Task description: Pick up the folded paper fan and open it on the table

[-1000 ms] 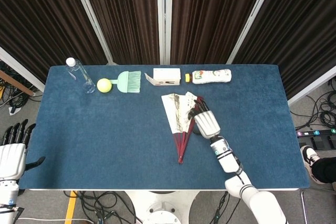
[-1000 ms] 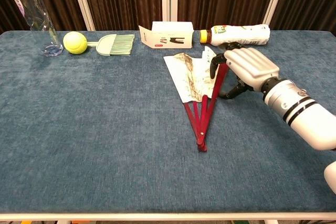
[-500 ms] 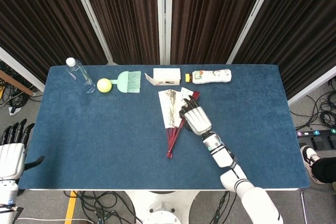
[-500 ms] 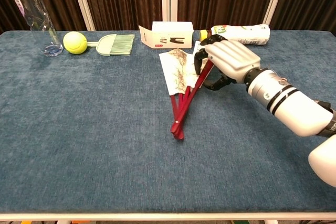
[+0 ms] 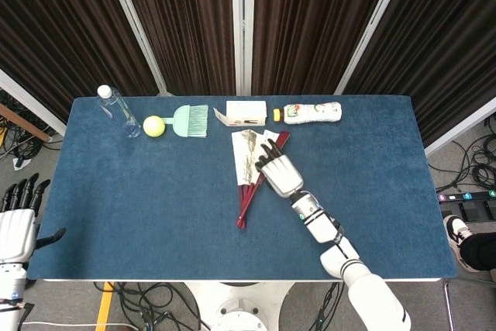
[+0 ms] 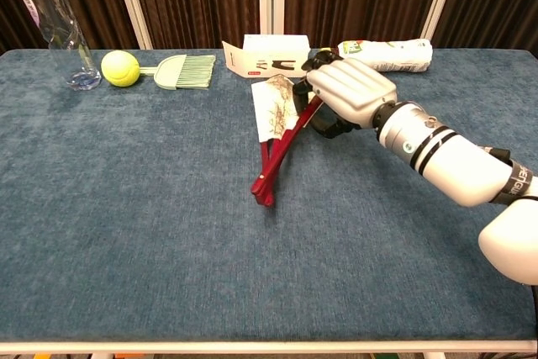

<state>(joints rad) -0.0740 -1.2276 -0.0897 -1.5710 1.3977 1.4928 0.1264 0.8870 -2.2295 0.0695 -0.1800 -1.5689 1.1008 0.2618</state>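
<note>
The paper fan lies partly spread on the blue table, its white leaf pointing to the far side and its red ribs meeting at a pivot nearer me. My right hand lies over the fan's right edge, and in the chest view this right hand has its fingers curled around the outer red rib. The leaf's right part is hidden under the hand. My left hand hangs beyond the table's near left corner, fingers apart and holding nothing.
Along the far edge stand a clear water bottle, a yellow ball, a green brush, a white box and a bottle lying on its side. The box sits just behind the fan.
My right hand has slid left and toward the far edge, dragging the fan along. The pivot has shifted left and the spread looks narrower. The left hand has stayed still.
</note>
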